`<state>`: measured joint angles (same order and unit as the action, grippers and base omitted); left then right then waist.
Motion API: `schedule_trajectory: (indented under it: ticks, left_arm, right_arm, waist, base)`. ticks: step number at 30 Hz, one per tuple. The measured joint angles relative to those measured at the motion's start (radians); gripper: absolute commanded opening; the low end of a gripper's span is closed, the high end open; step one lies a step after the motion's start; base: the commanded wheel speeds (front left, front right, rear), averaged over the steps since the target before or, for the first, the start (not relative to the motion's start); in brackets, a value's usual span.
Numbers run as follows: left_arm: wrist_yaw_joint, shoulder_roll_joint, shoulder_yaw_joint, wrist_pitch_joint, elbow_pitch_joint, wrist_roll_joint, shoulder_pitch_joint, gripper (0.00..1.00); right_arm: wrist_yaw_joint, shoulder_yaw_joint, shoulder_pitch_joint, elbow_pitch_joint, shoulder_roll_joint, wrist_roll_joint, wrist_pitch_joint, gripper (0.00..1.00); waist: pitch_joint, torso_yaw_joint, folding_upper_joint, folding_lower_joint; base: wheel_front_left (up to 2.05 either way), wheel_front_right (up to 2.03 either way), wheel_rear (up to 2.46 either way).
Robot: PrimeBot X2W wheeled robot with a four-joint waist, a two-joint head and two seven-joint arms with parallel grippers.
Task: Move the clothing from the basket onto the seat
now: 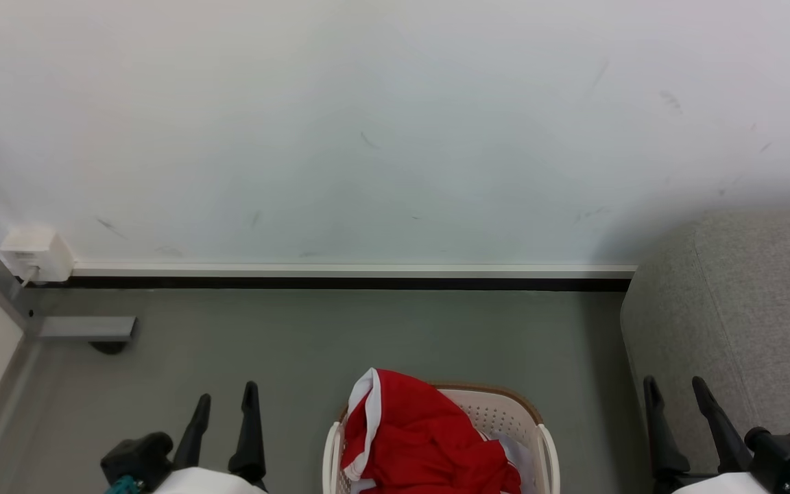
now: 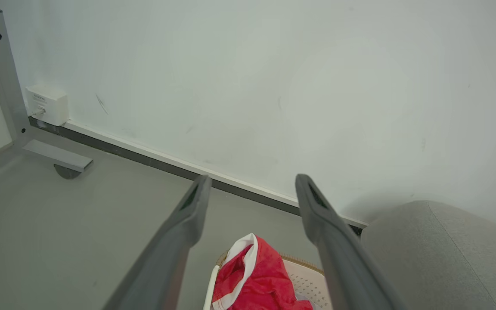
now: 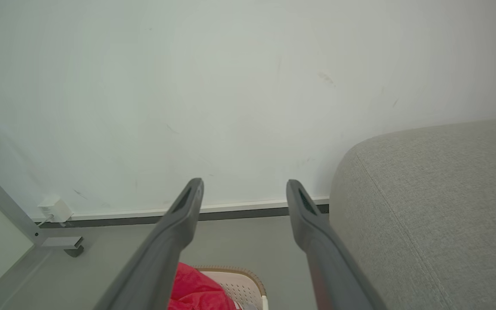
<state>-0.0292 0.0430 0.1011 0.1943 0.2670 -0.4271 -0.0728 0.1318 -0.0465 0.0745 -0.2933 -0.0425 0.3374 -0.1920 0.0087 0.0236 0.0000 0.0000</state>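
— Between the left fingers (image 1: 251,425) and the right fingers (image 1: 659,425), what is sitting on the floor (image 1: 299,343)?

— The basket (image 1: 505,412) is sitting there, its near end running off the bottom of the head view. It is holding the clothing (image 1: 422,439), which is filling the part toward the left fingers and leaving a patch of perforated plastic showing toward the right fingers.

— Which way is the clothing pointing?

— It is lying bunched, a white-trimmed edge climbing the side facing the left fingers to a peak that is standing above the brown rim and pointing the way the fingertips are pointing, toward the wall (image 1: 367,137). Its long axis seems to be running that way too, but its near end is being cut off, so I cannot tell for sure.

— How is it lying relative to the fingers?

— Nearer the left pair than the right, and touching neither. From the left wrist it is showing low between that pair's two fingers.

— Are the fingers gripping anything?

— No, both pairs are standing spread wide apart with nothing between them.

— And the seat (image 1: 745,309)?

— It is standing just outside the right fingers, apart from the basket.
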Motion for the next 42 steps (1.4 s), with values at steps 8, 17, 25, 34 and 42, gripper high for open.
schedule_trajectory:
  ticks: [8,17,25,34,42]
  left_arm:
    - [-0.007,0.001,0.001,0.012,-0.002,0.083,0.000,1.00]
    - [-0.009,0.001,0.003,0.029,-0.009,0.159,0.001,1.00]
    - [-0.013,0.002,0.000,0.046,-0.004,0.221,0.007,1.00]
    - [-0.003,0.003,0.006,0.063,0.007,0.262,0.008,1.00]
    - [0.021,0.003,0.005,0.070,0.021,0.224,0.009,1.00]
  right_arm:
    - [0.000,0.000,-0.003,-0.010,-0.001,-0.043,-0.017,1.00]
    - [0.000,0.011,-0.004,-0.020,-0.002,-0.087,-0.035,1.00]
    - [0.000,0.020,-0.004,-0.020,-0.003,-0.135,-0.049,1.00]
    - [0.000,0.011,-0.004,-0.020,-0.003,-0.169,-0.065,1.00]
    - [0.000,0.007,-0.006,-0.027,-0.004,-0.135,-0.071,1.00]
  waist:
    - [0.001,0.002,0.0000,0.0000]
    - [0.004,0.005,0.0000,0.0000]
    - [0.004,0.006,0.0000,0.0000]
    - [0.003,0.005,0.0000,0.0000]
    - [0.003,0.003,0.0000,0.0000]
  base:
    - [0.00,0.00,0.00]
    - [0.00,0.00,0.00]
    - [0.00,0.00,0.00]
    - [0.00,0.00,0.00]
    - [0.00,0.00,0.00]
